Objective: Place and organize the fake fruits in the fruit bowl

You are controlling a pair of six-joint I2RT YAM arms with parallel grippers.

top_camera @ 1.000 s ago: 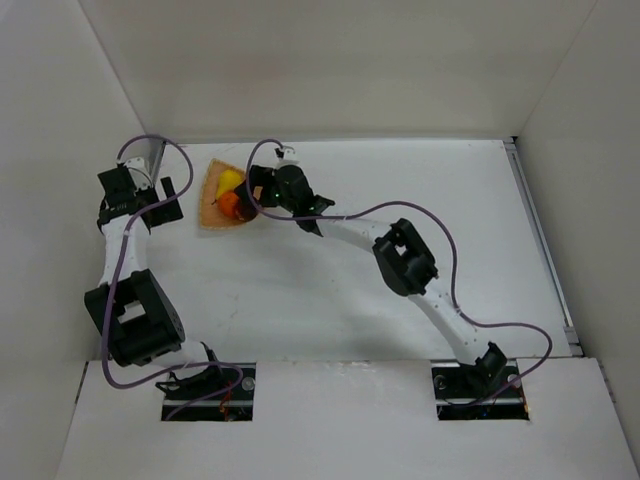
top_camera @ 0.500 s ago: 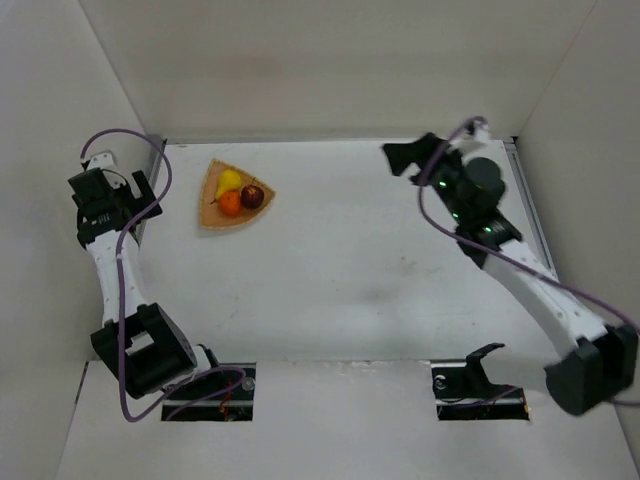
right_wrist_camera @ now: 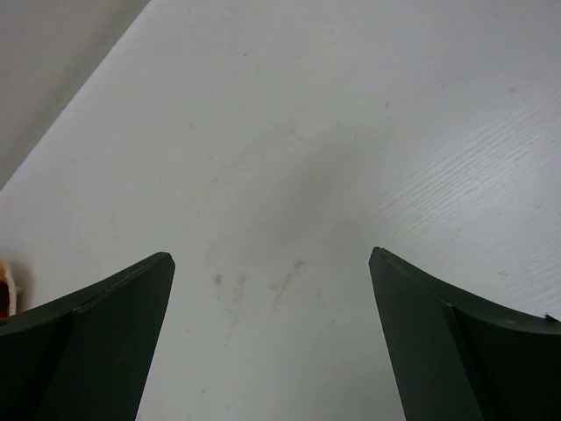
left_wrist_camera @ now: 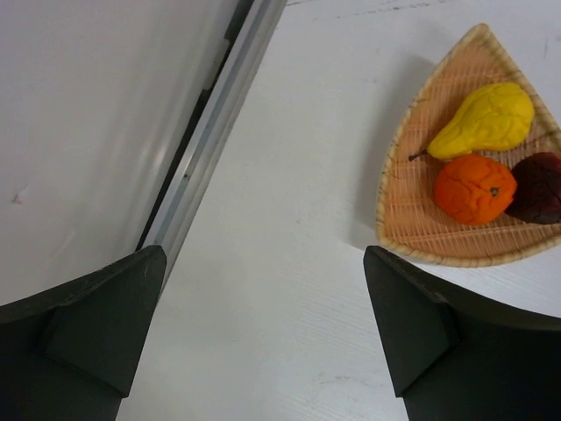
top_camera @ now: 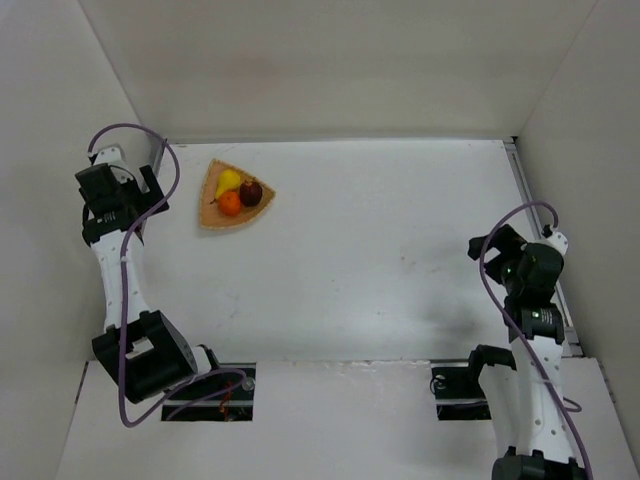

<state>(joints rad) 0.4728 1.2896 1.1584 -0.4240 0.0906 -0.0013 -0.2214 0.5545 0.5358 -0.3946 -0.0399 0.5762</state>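
Observation:
The tan fan-shaped fruit bowl sits at the table's far left and holds all three fruits: the yellow pear, the orange and the dark red apple. The left wrist view shows the bowl with the pear, orange and apple side by side. My left gripper is open and empty, raised left of the bowl; it also shows in the left wrist view. My right gripper is open and empty at the right side, far from the bowl, above bare table.
A metal rail runs along the table's left edge by the white wall. Another rail borders the right edge. White walls enclose the table on three sides.
My right arm has drawn back from the bowl, swung across the far right and folded to the near right side. The left gripper shifted slightly. All three fruits stay in the bowl.

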